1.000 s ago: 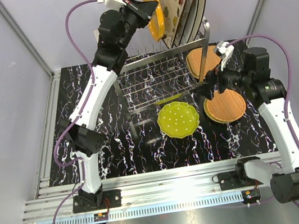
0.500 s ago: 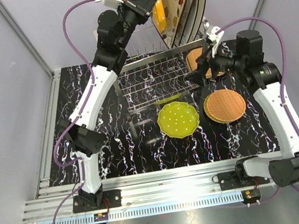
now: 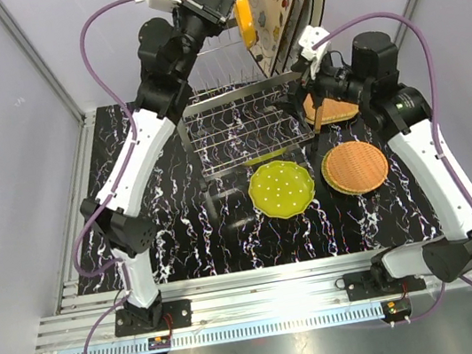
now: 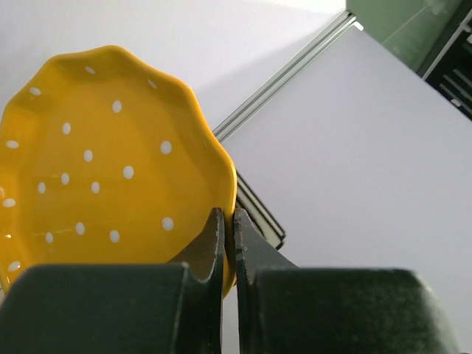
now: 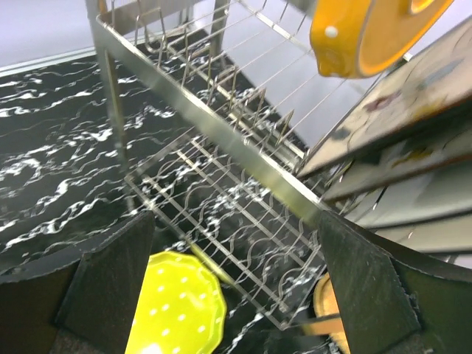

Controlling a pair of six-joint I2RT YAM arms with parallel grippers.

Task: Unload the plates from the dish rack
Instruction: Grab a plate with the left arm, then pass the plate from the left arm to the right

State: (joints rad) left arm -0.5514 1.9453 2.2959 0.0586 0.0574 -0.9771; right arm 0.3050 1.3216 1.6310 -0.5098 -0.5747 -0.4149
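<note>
My left gripper (image 3: 229,0) (image 4: 228,217) is shut on the rim of a scalloped orange plate (image 3: 239,1) (image 4: 96,162) with white dots, held upright high above the dish rack (image 3: 246,126) (image 5: 221,140). Large square cream plates (image 3: 279,4) (image 5: 405,110) with flowers stand in the rack's upper tier, just right of the orange one. A yellow-green plate (image 3: 281,188) (image 5: 173,310) and a tan woven plate (image 3: 355,167) lie on the table. My right gripper (image 3: 306,98) (image 5: 236,273) hangs open and empty at the rack's right end, above another tan plate (image 3: 333,109) (image 5: 328,302).
The steel rack's upright prongs and top rail (image 5: 243,151) lie directly before my right gripper. The black marbled table (image 3: 182,230) is walled by white panels on the left, back and right. Purple cables loop off both arms.
My left arm has lifted the orange plate higher, away from the rack's prongs. My right arm has risen from the tan plate on the table and swung left toward the rack, still open.
</note>
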